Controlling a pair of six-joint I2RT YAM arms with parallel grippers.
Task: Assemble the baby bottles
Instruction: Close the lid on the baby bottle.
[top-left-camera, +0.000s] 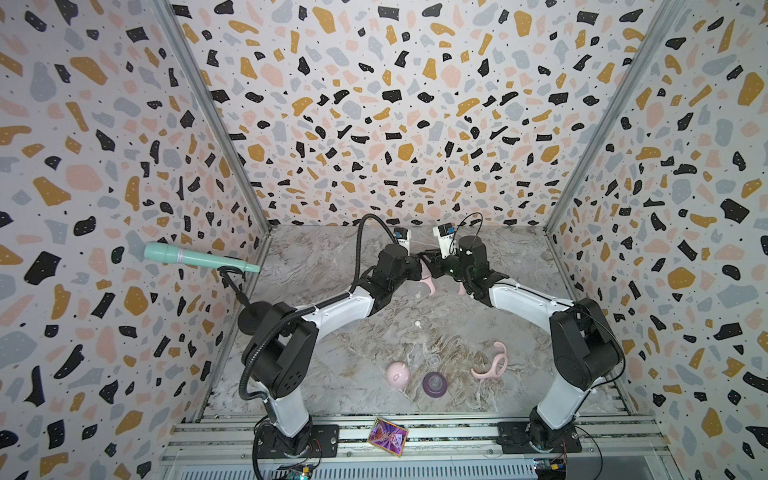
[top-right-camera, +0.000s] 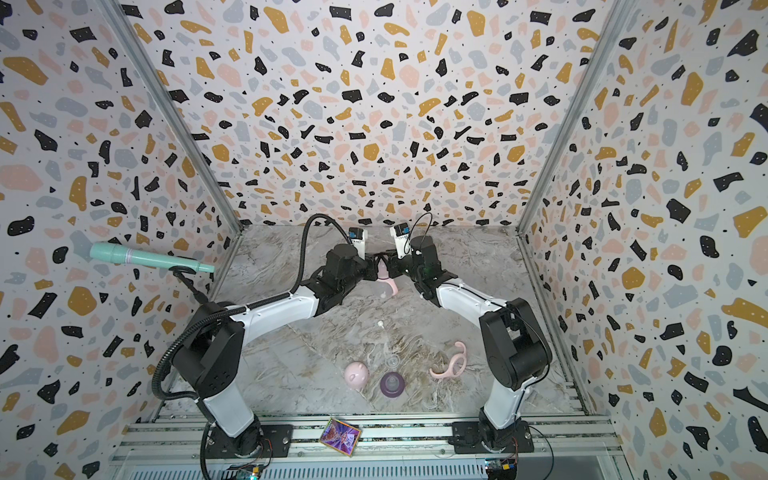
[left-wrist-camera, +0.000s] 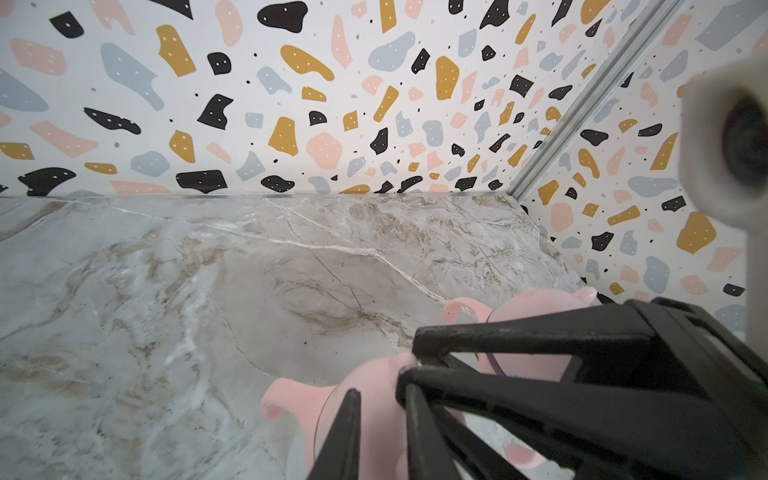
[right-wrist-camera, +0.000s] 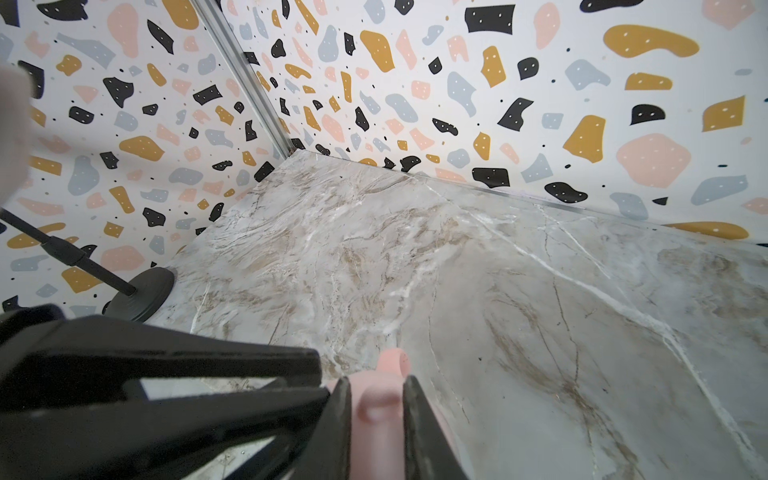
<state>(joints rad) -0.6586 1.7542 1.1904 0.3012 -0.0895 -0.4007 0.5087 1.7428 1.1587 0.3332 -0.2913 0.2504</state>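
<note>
Over the far middle of the table both grippers meet on one of the baby bottles. Its clear body hangs below and a pink handle curls out beside it. My left gripper is part open around the pink two-handled collar. My right gripper is shut on the pink eared cap; another bottle's cap shows in the left wrist view above a thin purple ring. Loose parts lie near the front: a pink dome cap, a purple teat ring, and a pink collar.
A teal microphone on a black stand reaches in from the left wall. A small clear part and a tiny white piece lie mid-table. A colourful card rests on the front rail. Patterned walls close in three sides.
</note>
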